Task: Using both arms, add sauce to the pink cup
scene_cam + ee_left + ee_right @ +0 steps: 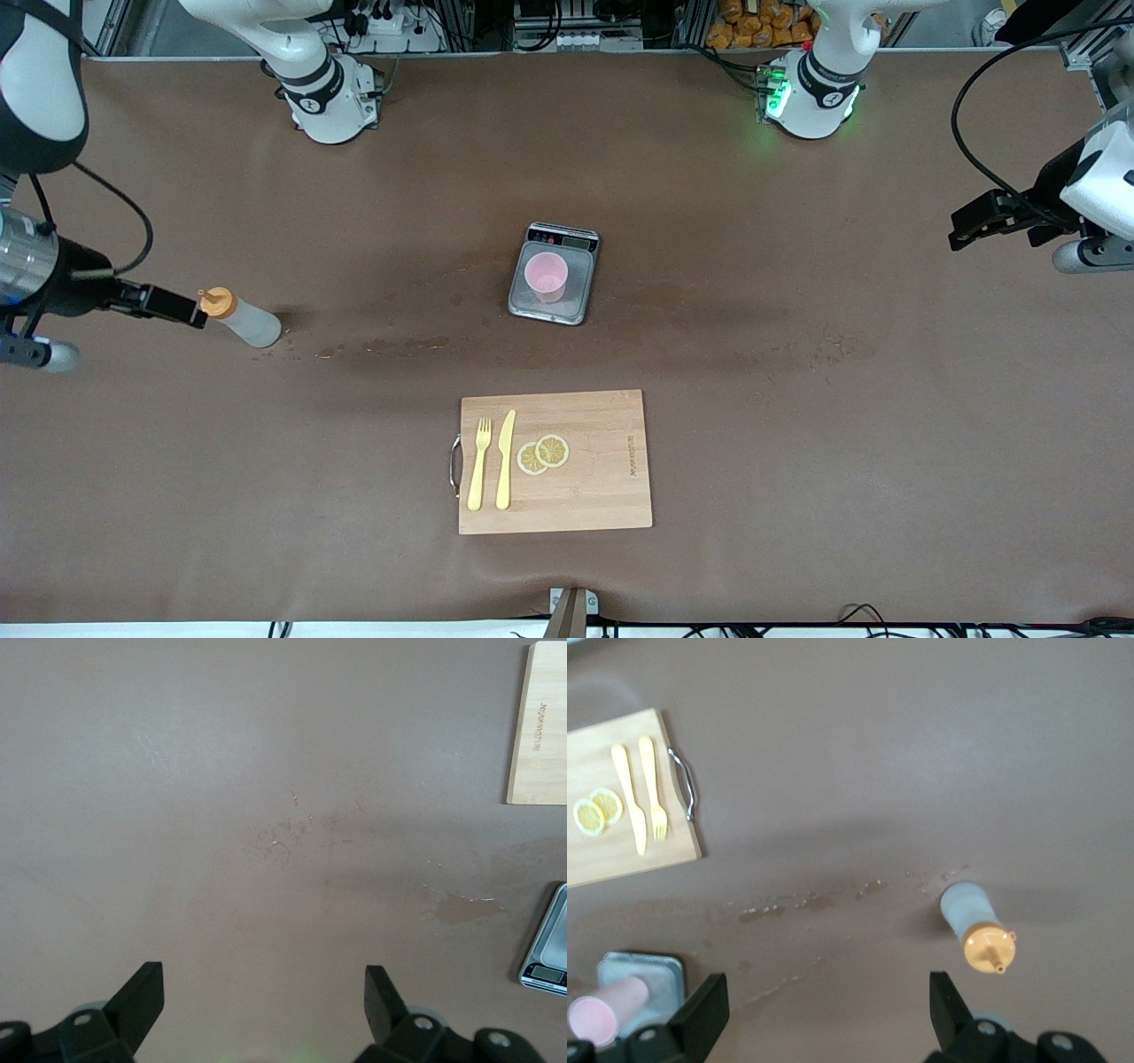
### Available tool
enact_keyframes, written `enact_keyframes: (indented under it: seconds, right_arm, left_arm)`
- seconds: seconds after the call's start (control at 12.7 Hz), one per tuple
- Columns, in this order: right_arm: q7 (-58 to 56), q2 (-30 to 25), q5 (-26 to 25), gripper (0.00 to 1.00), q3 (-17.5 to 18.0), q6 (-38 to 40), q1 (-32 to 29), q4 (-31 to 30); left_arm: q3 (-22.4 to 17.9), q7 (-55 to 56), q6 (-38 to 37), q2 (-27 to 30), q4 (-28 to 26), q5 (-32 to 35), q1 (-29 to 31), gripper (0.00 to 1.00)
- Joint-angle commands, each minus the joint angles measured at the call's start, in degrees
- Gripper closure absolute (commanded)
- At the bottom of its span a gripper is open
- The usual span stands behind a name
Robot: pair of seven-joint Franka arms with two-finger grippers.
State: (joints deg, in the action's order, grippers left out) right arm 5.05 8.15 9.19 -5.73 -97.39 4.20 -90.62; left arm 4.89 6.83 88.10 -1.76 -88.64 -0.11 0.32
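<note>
The sauce bottle (244,319) (974,921), whitish with an orange cap, stands on the brown table toward the right arm's end. The pink cup (546,275) (601,1012) sits upright on a grey scale (576,301) (645,967) mid-table. My right gripper (182,308) (827,988) hangs open over the table, high above the bottle's cap, with nothing between its fingers. My left gripper (970,223) (263,979) is open and empty, up over the left arm's end of the table. The scale's corner (549,952) shows in the left wrist view.
A wooden cutting board (594,496) (594,859) (540,726) lies nearer to the front camera than the scale. It carries a yellow fork (479,465), a yellow knife (505,461) and two lemon slices (543,454). Wet spill marks (399,346) streak the table between bottle and scale.
</note>
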Motion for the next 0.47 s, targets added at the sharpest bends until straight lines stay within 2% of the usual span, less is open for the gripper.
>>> enact_keyframes:
  seconds: [0.0,0.24,0.4]
  right_arm:
    - [-6.2,-6.8,-1.0,0.00,0.4,-4.5,-0.9,-9.2]
    - [-5.6,-5.1,-1.4,0.00,0.5,-3.9,-1.0,-2.7]
    - [-5.7,-2.0,-1.7,0.00,0.3,-1.3,-2.7,2.6]
  left_arm:
    - [0.0,-1.3,0.0,0.4,-0.1,-0.8,0.2,0.00]
    - [0.0,-1.3,0.0,0.4,-0.2,-0.8,0.3,0.00]
    - [0.0,-1.3,0.0,0.4,-0.2,-0.8,0.3,0.00]
